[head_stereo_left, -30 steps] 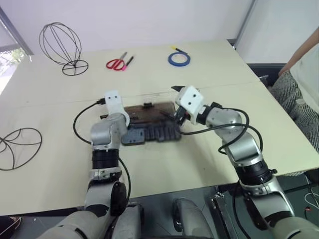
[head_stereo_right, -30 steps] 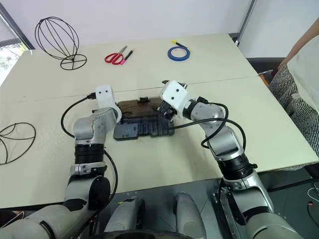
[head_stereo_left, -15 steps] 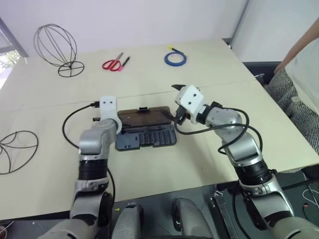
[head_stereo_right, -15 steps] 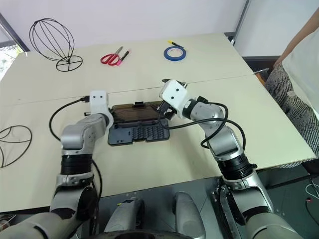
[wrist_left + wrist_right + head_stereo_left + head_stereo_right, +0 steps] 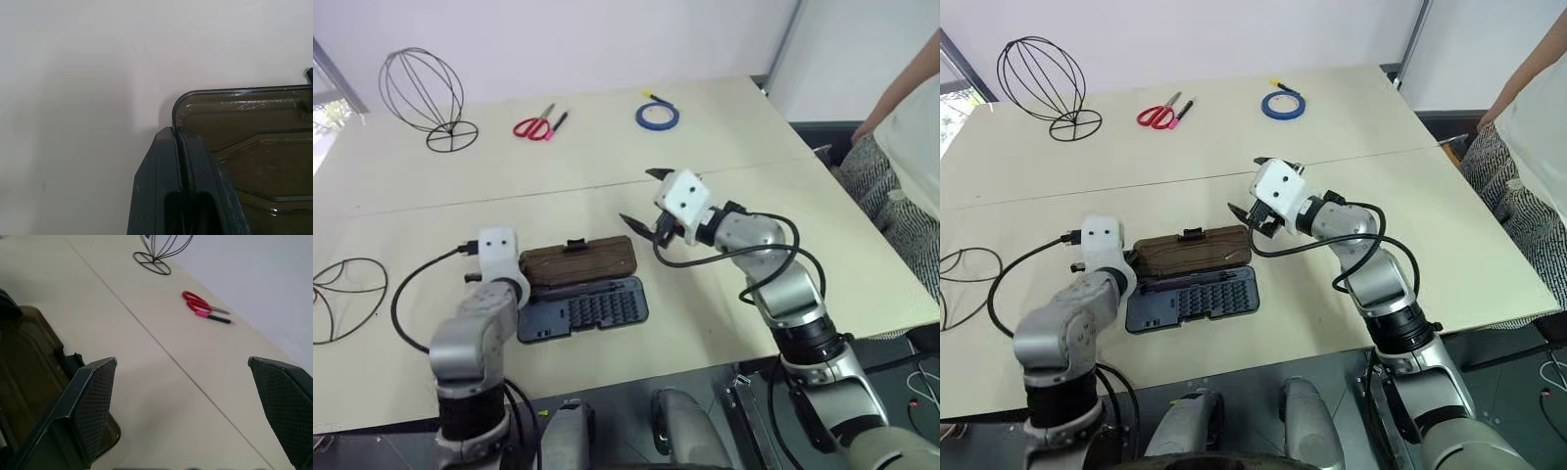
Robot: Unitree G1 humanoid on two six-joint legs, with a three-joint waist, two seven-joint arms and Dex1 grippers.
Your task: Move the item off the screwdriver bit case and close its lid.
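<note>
Case (image 5: pixel 582 309) sits low and left of centre in my head view, flat on the table (image 5: pixel 724 147), tray of bits facing up. Its lid (image 5: pixel 578 261) is swung open behind the tray, the brown plastic propped at an angle with the black latch (image 5: pixel 576 245) on its upper edge. I see the left gripper (image 5: pixel 188 196) clenched on the case's left end: in my left wrist view the two black fingers are pressed together at the lid's left edge, near its back corner. The right gripper (image 5: pixel 639 223) hangs just right of the lid, above the table, jaws spread wide and empty. One wire frame (image 5: pixel 424 96) stands upright in the upper left of the frame, well apart from the case. A second frame (image 5: pixel 347 299) lies at the left edge. Red scissors (image 5: pixel 535 126), a marker (image 5: pixel 558 121) and blue tape (image 5: pixel 658 116) lie along the top. A person (image 5: pixel 913 127) stands at the right edge.
</note>
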